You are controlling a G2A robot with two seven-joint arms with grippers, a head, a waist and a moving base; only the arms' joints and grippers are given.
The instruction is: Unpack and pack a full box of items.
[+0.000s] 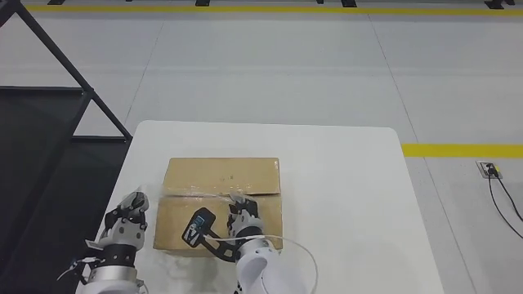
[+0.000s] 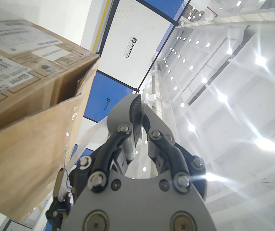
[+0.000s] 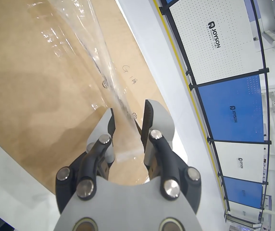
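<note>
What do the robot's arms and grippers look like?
The left gripper and right gripper match: pale grey fingers with black ribbed pads, black links with silver bolts, a grey base plate. The arms are white, with black wrist parts; a thin white cable loops by the right arm.

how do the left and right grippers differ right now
The left gripper has its jaws shut, while the right gripper has its jaws apart with a strip of clear tape running between them. The left gripper is beside the cardboard box, next to its labelled side wall; the right gripper is over the box's top. Both have the same grey body with black links.
</note>
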